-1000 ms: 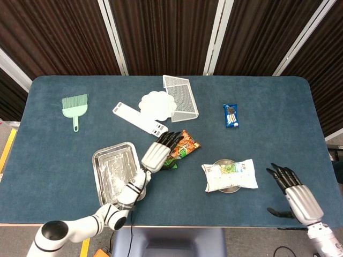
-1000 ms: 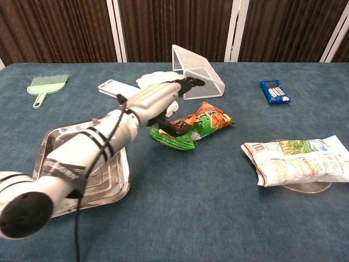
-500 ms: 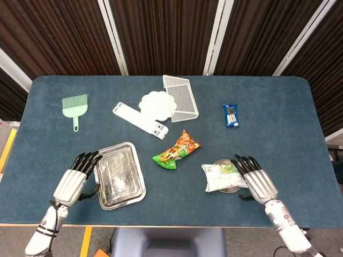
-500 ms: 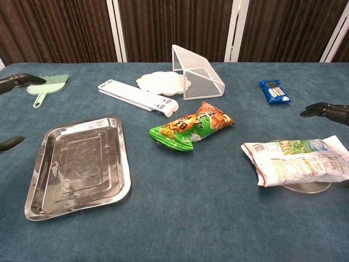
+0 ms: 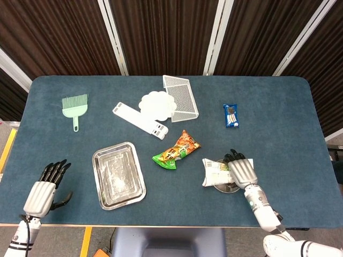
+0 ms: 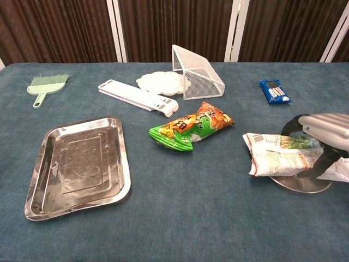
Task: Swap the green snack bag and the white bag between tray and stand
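Observation:
The green and orange snack bag lies on the blue table between the tray and the stand. The steel tray sits front left with nothing in it. The white bag rests on the small round metal stand. My right hand grips the bag's right half, fingers over the top and thumb below, crumpling it. My left hand hovers at the front left edge, fingers apart, holding nothing; the chest view does not show it.
At the back lie a green hand brush, a long white plastic piece, a white scalloped plate and a wire mesh basket on its side. A blue snack pack lies back right.
My left hand drew back from the green snack bag to the front left edge. My right hand came in from the right and closed on the white bag, which is now bunched up.

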{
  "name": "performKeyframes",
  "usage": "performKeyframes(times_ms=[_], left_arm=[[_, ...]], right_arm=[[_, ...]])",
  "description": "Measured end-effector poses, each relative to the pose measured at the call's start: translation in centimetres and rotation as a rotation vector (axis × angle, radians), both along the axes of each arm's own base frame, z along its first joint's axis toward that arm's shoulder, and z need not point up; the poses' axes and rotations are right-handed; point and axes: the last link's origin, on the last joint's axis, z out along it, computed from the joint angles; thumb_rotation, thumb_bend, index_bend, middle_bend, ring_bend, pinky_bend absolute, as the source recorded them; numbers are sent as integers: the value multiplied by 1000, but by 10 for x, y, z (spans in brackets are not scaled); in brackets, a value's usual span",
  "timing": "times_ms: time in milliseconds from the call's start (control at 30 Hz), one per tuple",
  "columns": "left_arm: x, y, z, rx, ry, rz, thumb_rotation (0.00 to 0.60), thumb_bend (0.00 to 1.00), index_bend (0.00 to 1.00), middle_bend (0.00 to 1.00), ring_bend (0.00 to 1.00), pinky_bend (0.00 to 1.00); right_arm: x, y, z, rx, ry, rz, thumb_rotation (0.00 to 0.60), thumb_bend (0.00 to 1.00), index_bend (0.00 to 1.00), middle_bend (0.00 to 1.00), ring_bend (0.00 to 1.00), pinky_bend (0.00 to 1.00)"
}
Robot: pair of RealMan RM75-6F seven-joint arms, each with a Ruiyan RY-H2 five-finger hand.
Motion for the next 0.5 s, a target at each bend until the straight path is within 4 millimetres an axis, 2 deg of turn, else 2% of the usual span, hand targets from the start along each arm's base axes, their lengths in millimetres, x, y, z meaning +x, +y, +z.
performKeyframes(times_ms=[67,300,500], left_arm=[[-3,0,0,2,-4,9,600,361,0,0,0,1],[-6,0,1,16,-11,18,600,361,0,0,0,1],[-8,1,4,39,7,16,600,361,0,0,0,1]], right_arm=[[1,-1,1,-26,0,13,600,308,777,572,520,672],[9,-1,12,-84,-46,43,600,315,817,602,530,678],[37,6,22,-73,-138,97,600,314,822,608,530,679]])
